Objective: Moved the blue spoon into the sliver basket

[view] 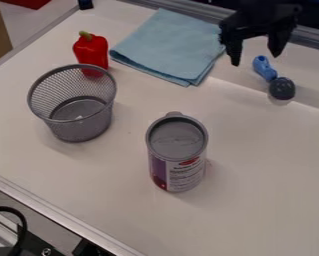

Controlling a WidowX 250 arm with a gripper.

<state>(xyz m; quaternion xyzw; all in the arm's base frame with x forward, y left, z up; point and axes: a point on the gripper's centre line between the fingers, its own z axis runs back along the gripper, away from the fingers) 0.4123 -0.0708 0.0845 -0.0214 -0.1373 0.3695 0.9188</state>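
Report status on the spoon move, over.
Gripper open, empty, near blue spoon. Spoon on table, outside silver basket. Can upright, possibly close to carry path.

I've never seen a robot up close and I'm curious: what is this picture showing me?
A fixed camera looks down at a slant on a white tabletop. The dark shape at the upper right is a robot arm's black two-finger gripper, its hand. Its fingers stand apart and hold nothing. Close by lies a blue spoon, with a dark round piece at its lower end. At the left stands a silver wire-mesh basket, with a red pepper just behind it. A folded light-blue cloth lies farther back, and a grey-lidded can stands nearer the camera.
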